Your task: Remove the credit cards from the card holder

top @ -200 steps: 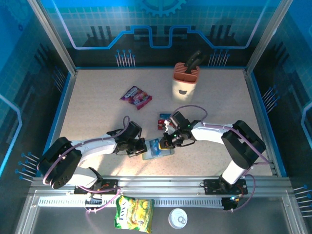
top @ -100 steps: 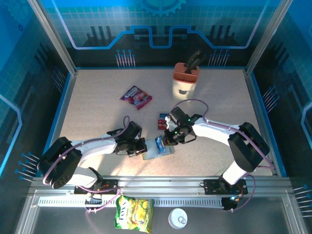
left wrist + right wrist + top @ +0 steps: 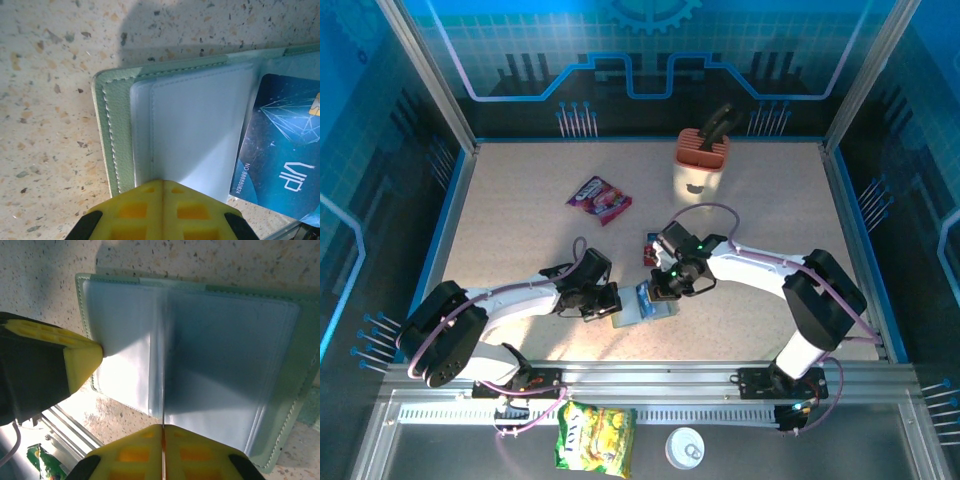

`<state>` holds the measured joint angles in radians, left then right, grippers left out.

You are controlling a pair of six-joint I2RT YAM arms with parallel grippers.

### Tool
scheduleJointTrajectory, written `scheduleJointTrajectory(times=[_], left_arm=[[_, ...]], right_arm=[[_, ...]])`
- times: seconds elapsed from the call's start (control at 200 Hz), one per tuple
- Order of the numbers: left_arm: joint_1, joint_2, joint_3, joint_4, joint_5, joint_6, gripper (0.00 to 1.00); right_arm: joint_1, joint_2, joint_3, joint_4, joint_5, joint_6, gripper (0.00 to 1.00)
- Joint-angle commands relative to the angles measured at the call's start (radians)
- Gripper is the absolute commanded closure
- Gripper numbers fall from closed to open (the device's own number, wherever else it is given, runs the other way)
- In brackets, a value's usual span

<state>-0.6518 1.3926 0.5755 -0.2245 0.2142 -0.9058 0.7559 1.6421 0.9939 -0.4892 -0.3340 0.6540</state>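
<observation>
Right wrist has swung in toward the middle of the tabletop [image 3: 520,230] since a second ago. The blue card [image 3: 282,145] that lay flat in the card holder [image 3: 225,365] is now tipped up on edge, and the left arm hasn't budged.

My right pincer [image 3: 162,429] has its yellow fingers drawn together on a thin sheet seen edge-on, running up across the holder's fold. The left wrist view shows the blue card's face standing just there, so I judge that sheet to be the card, held in my grip. My left pincer [image 3: 162,184] is fully closed too, with its tip touching the holder's outer edge. It's pinning the holder, I'd say, though I can't tell whether it nips the leaf itself. The holder lies open on the near part of the tabletop, between my two pincers, pale pockets up.

Score so far: one red card [image 3: 648,252] already lies on the tabletop beyond my right wrist, apart from the holder and partly under the arm. The blue one looks clear of its pocket but is not yet set down; I can't make out whether its lower edge rests on the holder. Both pocket panels in the right wrist view look pale and bare, so I reckon this is the last card — anything tucked deeper would be hidden from me. What's left is to carry the blue card off, lay it down and let go.
</observation>
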Motion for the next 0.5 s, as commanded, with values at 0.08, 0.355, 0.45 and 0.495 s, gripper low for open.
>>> scheduleJointTrajectory(times=[0.08,0.355,0.45,0.495], left_arm=[[-0.003,0.009,0.018,-0.043,-0.012,0.025,1.0],[-0.002,0.017,0.023,-0.045,-0.01,0.032,1.0],[-0.002,0.016,0.026,-0.049,-0.014,0.034,1.0],[-0.002,0.016,0.028,-0.051,-0.015,0.036,1.0]], right_arm=[[0.014,0.018,0.022,0.007,0.03,0.031,0.88],[0.014,0.03,0.02,0.023,0.03,0.035,0.87],[0.014,0.027,0.018,0.025,0.033,0.032,0.92],[0.014,0.022,0.016,0.027,0.031,0.032,0.95]])
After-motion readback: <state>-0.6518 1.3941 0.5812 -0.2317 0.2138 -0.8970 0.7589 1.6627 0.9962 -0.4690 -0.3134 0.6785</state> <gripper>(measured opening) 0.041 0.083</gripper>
